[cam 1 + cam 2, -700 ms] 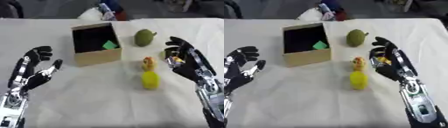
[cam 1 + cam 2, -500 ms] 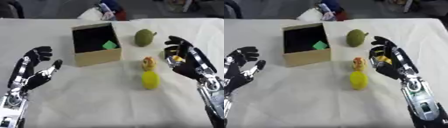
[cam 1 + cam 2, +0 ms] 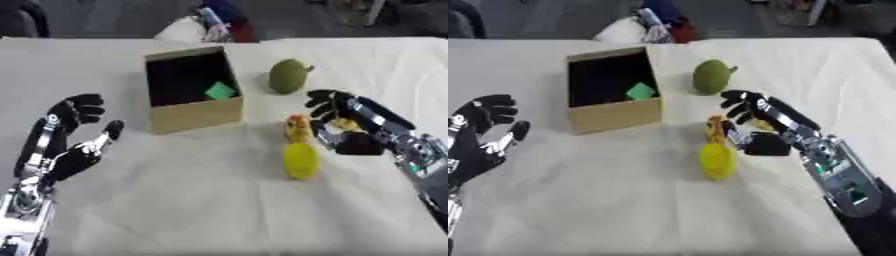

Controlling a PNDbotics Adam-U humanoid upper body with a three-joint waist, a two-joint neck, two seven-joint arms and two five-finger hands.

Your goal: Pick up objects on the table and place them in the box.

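A cardboard box [image 3: 194, 109] stands open on the white cloth, with a green piece [image 3: 220, 91] inside it. To its right lies a green round fruit [image 3: 285, 76]. Nearer me are a small orange-and-yellow object [image 3: 297, 128] and a yellow lemon-shaped object [image 3: 300, 160]. My right hand [image 3: 344, 124] is open, its fingers spread just right of the orange-and-yellow object; something yellow shows behind its palm. My left hand [image 3: 70, 139] rests open at the left, fingers up, holding nothing.
The white cloth [image 3: 201, 205] covers the whole table. At the far edge lies a pile of white, blue and red things [image 3: 210, 24]. Open cloth stretches in front of the box and between my hands.
My right hand has moved left and closer to the small orange-and-yellow object. The left hand has hardly moved.
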